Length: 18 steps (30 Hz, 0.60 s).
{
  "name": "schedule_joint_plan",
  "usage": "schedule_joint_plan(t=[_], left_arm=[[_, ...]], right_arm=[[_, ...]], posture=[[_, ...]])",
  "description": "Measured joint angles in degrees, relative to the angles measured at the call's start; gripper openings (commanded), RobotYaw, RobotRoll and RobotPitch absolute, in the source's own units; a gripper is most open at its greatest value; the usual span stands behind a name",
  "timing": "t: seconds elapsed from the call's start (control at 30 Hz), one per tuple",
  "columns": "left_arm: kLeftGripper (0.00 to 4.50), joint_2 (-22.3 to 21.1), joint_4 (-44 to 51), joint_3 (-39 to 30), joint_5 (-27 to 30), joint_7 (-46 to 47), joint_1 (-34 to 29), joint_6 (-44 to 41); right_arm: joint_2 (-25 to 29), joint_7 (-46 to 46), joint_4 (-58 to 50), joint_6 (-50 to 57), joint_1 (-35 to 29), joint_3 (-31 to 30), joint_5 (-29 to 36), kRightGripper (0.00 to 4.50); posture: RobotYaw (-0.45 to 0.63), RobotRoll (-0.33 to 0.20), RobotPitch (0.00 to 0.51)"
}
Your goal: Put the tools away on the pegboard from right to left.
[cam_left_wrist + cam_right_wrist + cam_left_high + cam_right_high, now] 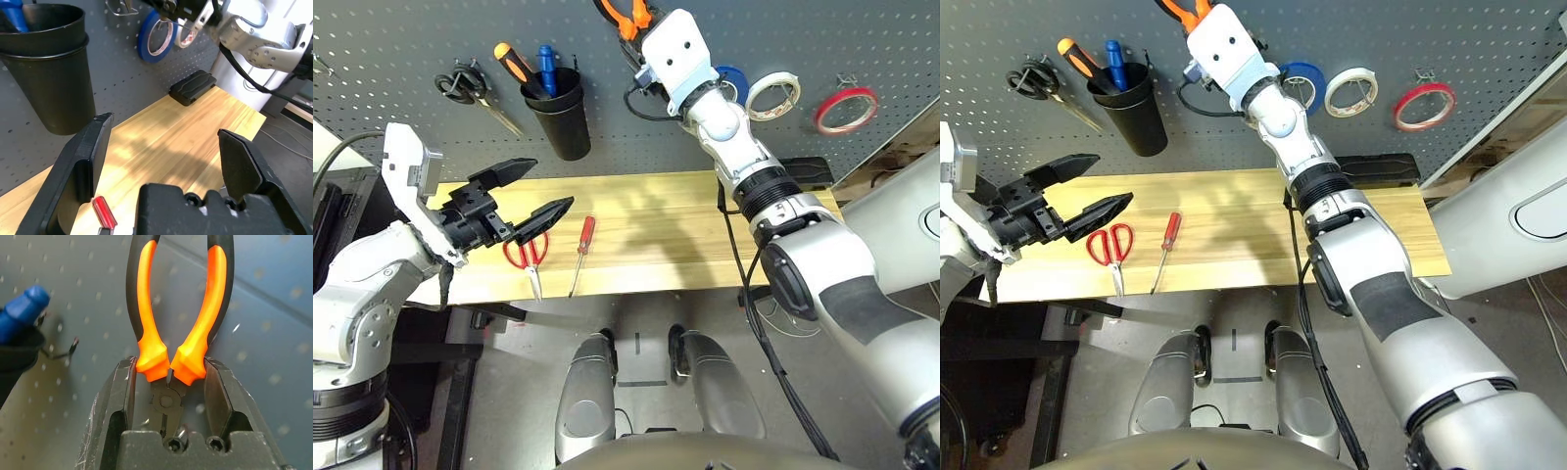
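Two fingers of the right gripper [168, 382] are clamped on the orange-and-black-handled pliers [171, 323], one pad on each side of the joint, just below where the orange grips flare. The handles rise out past the fingertips toward the pegboard [401, 39]; the steel head is tucked back between the fingers, toward the palm. My read: stiff, fairly heavy for its size, rubbery grips that should not slip, while a hold at the pivot keeps the handles from swinging apart. A bare hook [63, 351] sits on the board near the blue screwdriver handle [22, 313].

From the head view the right arm reaches high up the pegboard, pliers against it near the top edge, beside the blue tape roll [734, 80], then the white tape roll [773, 95], then the thin red tape ring [846, 110] already hung furthest right.

The left gripper [536, 196] hovers spread wide and empty above the counter [656, 225]. Below its fingers lie the red-handled scissors [528, 253] and, just beside them, the red-handled screwdriver [584, 240]. Both look light and rigid; the screwdriver's handle and the scissors' loops seem the natural holds.
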State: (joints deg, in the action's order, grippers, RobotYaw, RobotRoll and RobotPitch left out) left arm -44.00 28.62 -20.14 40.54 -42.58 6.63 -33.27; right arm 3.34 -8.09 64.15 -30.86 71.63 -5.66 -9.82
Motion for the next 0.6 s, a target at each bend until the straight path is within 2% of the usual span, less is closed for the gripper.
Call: schedule_joint_plan(t=[0.37,0.6], left_arm=[[4.50,0.4,0.0,0.2,0.0,0.7,-0.1,-0.1],[4.50,3.2,0.0,-0.3,1.6,2.5,1.9,0.0]], right_arm=[[-2.0,-2.6,1.8,2.1,-0.4,3.6,3.7,2.14],[-1.6,-3.5,1.2,2.1,-1.7,3.8,3.9,4.47]], posture=[[0.15,0.000,0.261],[0.15,0.000,0.254]])
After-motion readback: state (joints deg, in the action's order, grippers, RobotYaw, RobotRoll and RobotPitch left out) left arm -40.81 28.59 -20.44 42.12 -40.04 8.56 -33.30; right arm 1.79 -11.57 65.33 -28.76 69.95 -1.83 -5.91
